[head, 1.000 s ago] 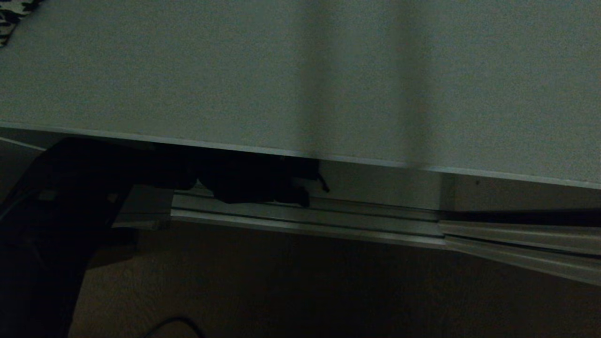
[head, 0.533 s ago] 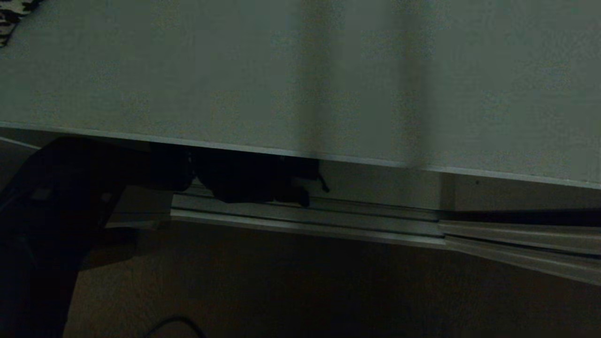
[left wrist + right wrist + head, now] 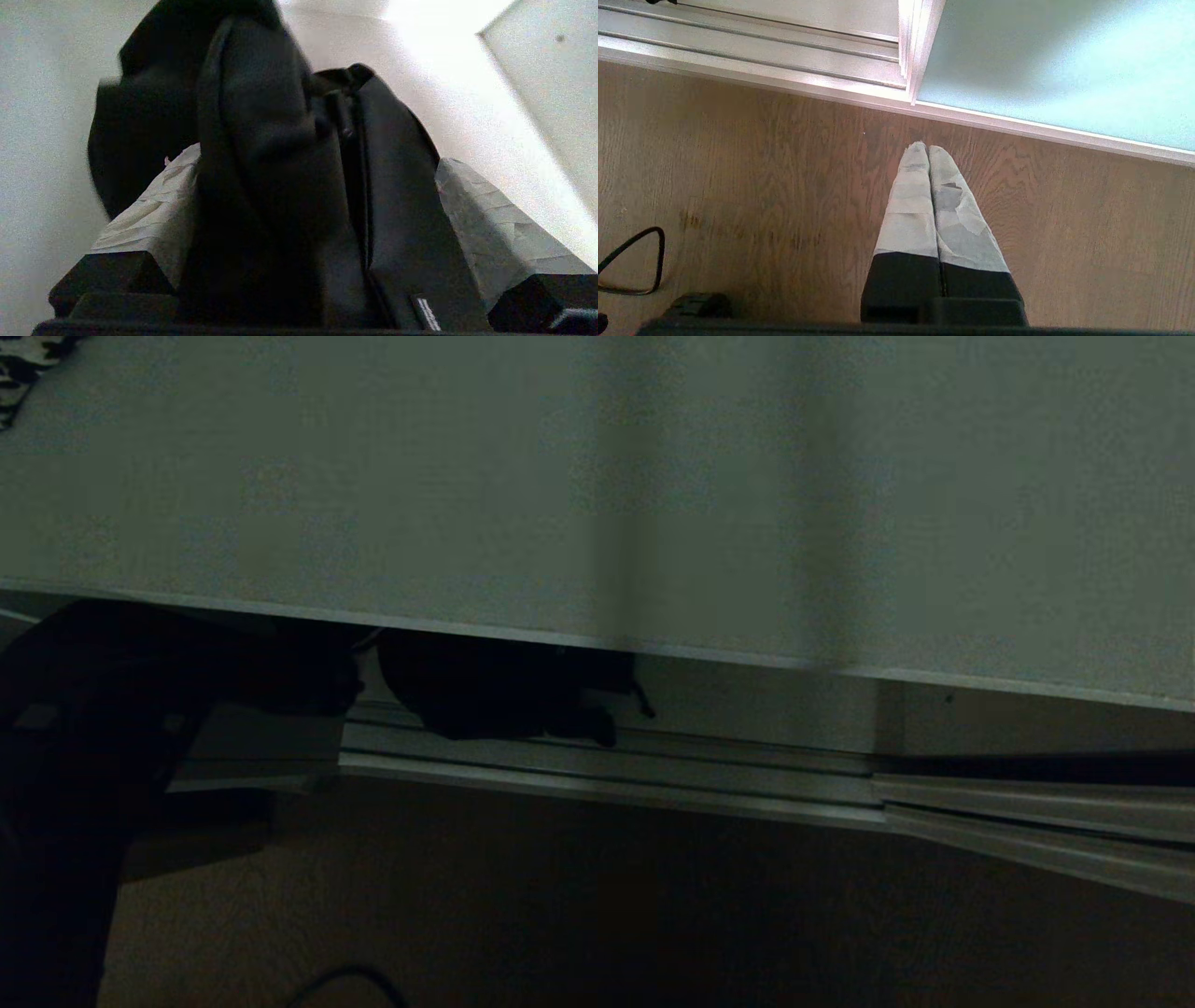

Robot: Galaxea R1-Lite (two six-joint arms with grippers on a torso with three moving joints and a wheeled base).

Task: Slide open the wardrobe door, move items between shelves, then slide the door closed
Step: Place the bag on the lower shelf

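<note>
A black fabric bag (image 3: pixel 504 695) lies on the wardrobe's lowest board, under the front edge of a pale shelf (image 3: pixel 560 504). My left gripper (image 3: pixel 322 677) is just to its left, under the same shelf, with a narrow gap to the bag. In the left wrist view the bag (image 3: pixel 289 186) fills the space between the wide-spread taped fingers (image 3: pixel 154 210), and its small white tag (image 3: pixel 427 315) shows; the gripper (image 3: pixel 315 158) is open. My right gripper (image 3: pixel 927 149) hangs shut over the wooden floor, near the pale teal sliding door (image 3: pixel 1064 60).
Silver door tracks (image 3: pixel 607 770) run along the wardrobe's foot. A black cable (image 3: pixel 630 261) loops on the wooden floor (image 3: pixel 653 915). A patterned fabric (image 3: pixel 23 364) lies at the shelf's far left corner.
My left arm has drawn back to the left, away from the bag, and a gap now shows between them. The bag has stayed in place.
</note>
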